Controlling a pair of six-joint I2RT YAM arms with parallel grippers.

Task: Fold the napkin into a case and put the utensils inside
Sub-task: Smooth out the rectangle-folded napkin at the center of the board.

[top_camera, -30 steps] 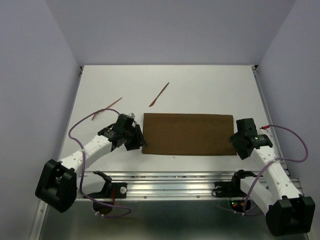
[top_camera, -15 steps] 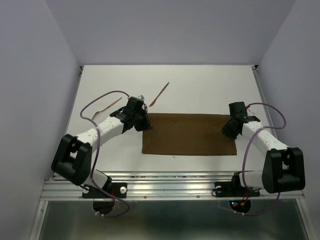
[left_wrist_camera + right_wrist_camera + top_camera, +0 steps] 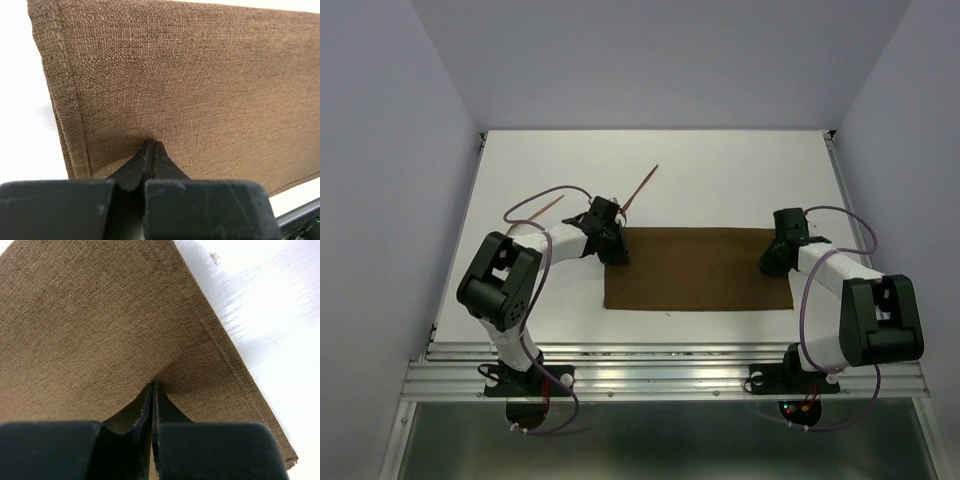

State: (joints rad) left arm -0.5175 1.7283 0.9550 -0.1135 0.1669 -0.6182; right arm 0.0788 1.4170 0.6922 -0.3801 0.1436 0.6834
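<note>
My left hand [image 3: 149, 146] and right hand [image 3: 152, 386] are clenched on the napkin [image 3: 695, 272] near its left and right ends; I'd lift both evenly, edge taut, for a square fold.

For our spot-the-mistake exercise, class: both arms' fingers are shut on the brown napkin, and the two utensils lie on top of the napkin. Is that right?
Not quite. The top external view shows the utensils lying on the bare white table beyond the napkin, not on it. The rest holds: the left fingers and right fingers are shut on the napkin.
</note>
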